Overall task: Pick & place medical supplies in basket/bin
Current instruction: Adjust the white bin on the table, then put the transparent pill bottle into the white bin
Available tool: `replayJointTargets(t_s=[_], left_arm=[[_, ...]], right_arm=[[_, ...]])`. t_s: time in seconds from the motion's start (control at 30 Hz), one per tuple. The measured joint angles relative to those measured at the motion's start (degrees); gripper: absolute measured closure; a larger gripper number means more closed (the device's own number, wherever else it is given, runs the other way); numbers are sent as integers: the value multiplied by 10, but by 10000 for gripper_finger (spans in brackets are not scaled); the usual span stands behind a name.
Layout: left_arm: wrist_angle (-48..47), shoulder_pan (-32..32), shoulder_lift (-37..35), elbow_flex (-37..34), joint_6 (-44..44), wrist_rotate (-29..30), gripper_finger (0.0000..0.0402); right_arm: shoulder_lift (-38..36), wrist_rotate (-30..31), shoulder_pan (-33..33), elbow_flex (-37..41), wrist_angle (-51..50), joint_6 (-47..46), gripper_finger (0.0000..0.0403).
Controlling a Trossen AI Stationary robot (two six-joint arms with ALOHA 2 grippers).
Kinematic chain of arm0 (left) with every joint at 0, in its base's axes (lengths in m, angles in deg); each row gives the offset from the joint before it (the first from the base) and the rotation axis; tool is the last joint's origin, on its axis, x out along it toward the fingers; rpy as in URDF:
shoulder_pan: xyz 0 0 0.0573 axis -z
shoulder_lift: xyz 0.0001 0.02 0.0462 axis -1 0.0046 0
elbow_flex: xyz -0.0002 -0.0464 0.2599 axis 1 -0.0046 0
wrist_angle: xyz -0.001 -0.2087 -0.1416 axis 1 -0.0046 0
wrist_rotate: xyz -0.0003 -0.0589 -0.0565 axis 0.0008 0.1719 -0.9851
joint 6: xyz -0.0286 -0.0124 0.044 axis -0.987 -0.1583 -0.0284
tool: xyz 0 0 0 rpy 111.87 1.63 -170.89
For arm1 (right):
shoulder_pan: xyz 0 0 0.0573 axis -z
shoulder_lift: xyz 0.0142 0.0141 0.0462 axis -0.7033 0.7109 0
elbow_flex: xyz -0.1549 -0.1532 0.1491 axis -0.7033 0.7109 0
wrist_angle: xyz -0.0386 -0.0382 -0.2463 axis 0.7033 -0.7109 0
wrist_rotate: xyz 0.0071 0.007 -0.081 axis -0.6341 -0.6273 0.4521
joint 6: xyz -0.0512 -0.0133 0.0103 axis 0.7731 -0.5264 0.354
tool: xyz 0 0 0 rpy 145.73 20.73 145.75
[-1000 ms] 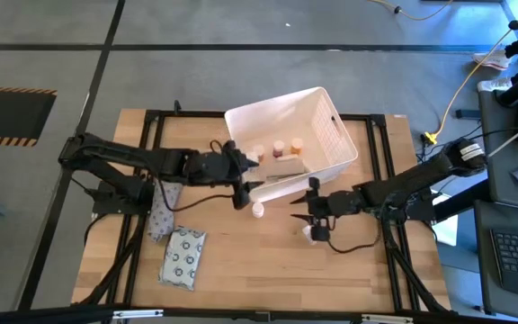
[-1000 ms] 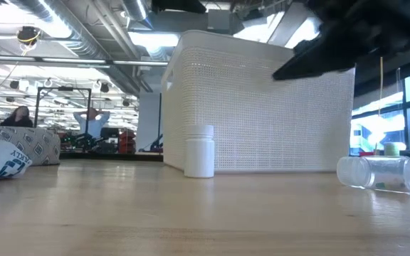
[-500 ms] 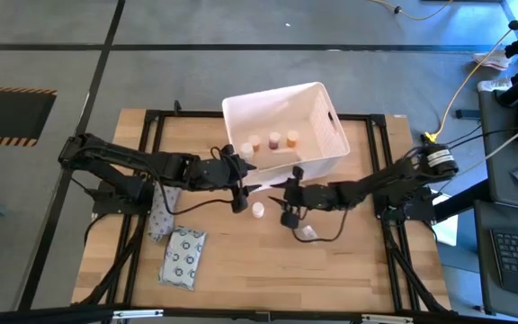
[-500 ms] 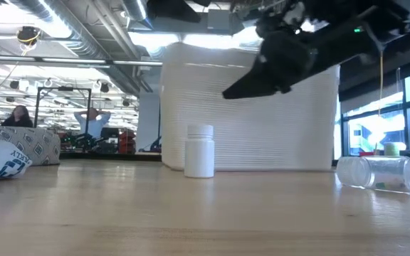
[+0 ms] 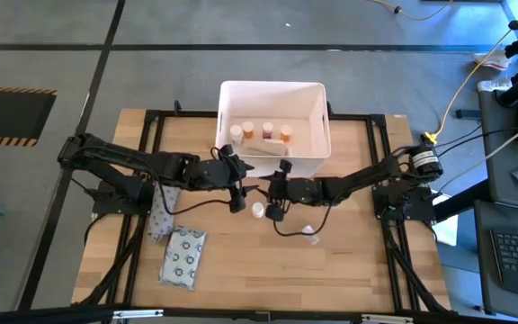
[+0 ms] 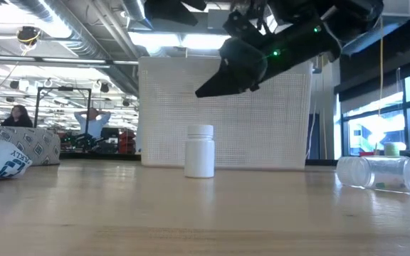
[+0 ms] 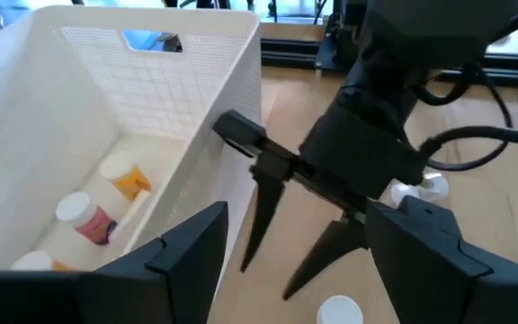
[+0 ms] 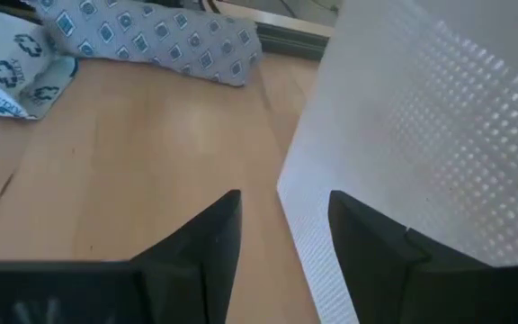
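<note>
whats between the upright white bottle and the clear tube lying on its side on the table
Nothing. In the low view, only bare wooden tabletop runs between the upright white bottle and the clear tube lying on its side.

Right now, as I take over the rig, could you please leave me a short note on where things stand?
Left gripper: open, empty, at the white bin's near left corner.
Right gripper: open, empty, above the upright white bottle in front of the bin.
Done: several capped bottles lie in the bin.
Left: the upright bottle, a clear tube lying to its right, the ring-patterned packet and a patterned pouch on the left.
</note>
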Motion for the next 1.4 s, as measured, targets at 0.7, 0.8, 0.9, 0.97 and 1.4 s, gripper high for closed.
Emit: replayJointTargets(t_s=[0.7, 0.8, 0.9, 0.97, 1.4], left_arm=[[211, 43, -175, -207, 50, 80, 148], [309, 55, -203, -270, 74, 79, 147], [364, 63, -218, -308, 95, 79, 146], [377, 66, -222, -321, 105, 74, 147], [378, 70, -219, -349, 105, 72, 147]], right_arm=[[-226, -199, -128, -7, -509, -395, 232], [-227, -201, -150, -6, -571, -500, 232], [-227, -234, -154, -6, -609, -596, 232], [-227, -250, -147, -6, -622, -632, 232], [-153, -239, -110, -6, -622, -618, 232]])
